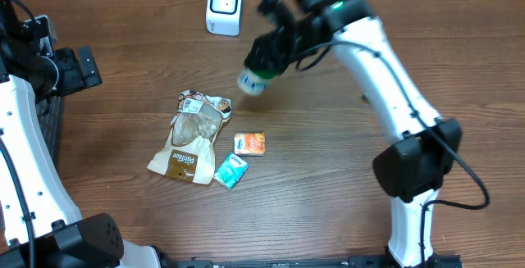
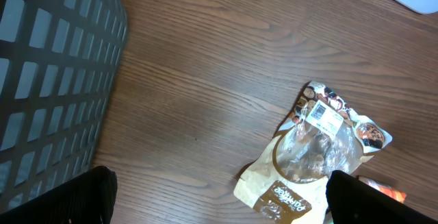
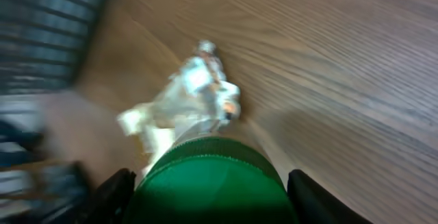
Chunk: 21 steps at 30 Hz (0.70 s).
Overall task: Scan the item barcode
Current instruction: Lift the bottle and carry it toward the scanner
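Right claw (image 3: 211, 198) clamped on green-capped bottle (image 1: 254, 81) above brown wood-grain table (image 1: 328, 186); left claw (image 2: 219, 205) spread wide near black basket (image 2: 48, 80).

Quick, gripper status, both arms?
Left gripper: open, empty.
Right gripper: shut on the green-capped bottle.

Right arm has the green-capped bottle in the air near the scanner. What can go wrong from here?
1. Slip: the right pincer holds the bottle with its green cap between the fingers, and the right wrist view is motion-blurred. A quick swing may loosen it.
2. Missed scan: the bottle hangs off to the side of the scanner, and which way its barcode faces cannot be seen.
3. A drop would likely land near the snack bag.
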Motion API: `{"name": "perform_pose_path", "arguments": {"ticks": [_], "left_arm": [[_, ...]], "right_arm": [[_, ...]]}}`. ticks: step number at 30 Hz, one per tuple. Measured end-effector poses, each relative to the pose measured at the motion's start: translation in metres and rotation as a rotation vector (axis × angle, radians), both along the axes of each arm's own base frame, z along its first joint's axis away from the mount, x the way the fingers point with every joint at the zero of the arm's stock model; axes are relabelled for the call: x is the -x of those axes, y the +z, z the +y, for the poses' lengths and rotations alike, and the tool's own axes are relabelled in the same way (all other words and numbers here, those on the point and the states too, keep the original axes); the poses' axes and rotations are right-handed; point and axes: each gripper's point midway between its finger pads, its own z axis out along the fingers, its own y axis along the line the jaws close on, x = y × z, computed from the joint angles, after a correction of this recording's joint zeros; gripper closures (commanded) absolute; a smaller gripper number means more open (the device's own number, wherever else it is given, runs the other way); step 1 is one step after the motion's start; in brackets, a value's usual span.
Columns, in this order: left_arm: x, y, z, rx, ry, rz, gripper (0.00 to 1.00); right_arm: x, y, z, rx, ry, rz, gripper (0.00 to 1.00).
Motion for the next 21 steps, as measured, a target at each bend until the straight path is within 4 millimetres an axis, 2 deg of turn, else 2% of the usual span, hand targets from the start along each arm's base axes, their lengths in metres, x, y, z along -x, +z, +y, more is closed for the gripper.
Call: {"name": "perform_pose_path", "arguments": {"ticks": [4, 11, 17, 21], "left_arm": [[0.0, 0.0, 0.0, 0.0, 0.0, 0.0, 0.0], [0.0, 0.0, 0.0, 0.0, 0.0, 0.0, 0.0], [0.0, 0.0, 0.0, 0.0, 0.0, 0.0, 0.0], [0.0, 0.0, 0.0, 0.0, 0.0, 0.0, 0.0]], "right_arm": [[-0.001, 0.034, -0.02, -0.168, 0.023, 0.033, 0.64], [0.003, 0.068, -0.041, -0.384, 0.067, 0.066, 0.65], [0.002, 0.082, -0.049, -0.462, 0.078, 0.06, 0.66], [0.002, 0.082, -0.049, -0.462, 0.082, 0.053, 0.67]]}}
